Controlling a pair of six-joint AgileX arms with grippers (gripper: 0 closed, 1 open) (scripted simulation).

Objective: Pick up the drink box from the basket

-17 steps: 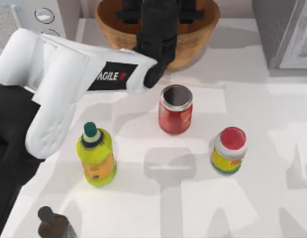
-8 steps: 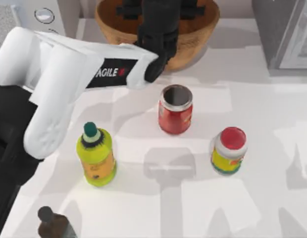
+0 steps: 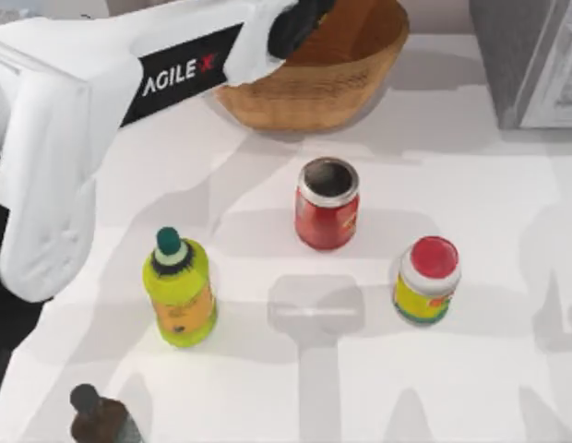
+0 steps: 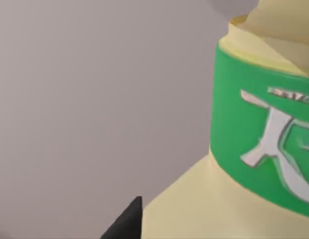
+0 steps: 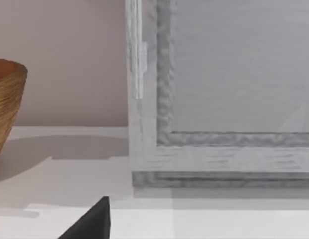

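The drink box looms close in the left wrist view. It is pale yellow with a green label bearing white marks, and a plain wall lies behind it. My left gripper is shut on the drink box, and one dark fingertip shows beside the carton's lower edge. In the top view my left arm reaches high over the woven wicker basket at the table's back, its black wrist at the picture's upper edge. My right arm is parked at the right, and a dark part of its gripper shows.
On the table stand a red jar with an open top, a yellow jar with a red lid, a yellow-green bottle and a dark brown bottle. A grey cabinet stands at the back right.
My left arm has risen from inside the basket and swung up and back. Its black wrist and gripper now sit at the top view's upper edge. The basket's inside shows again.
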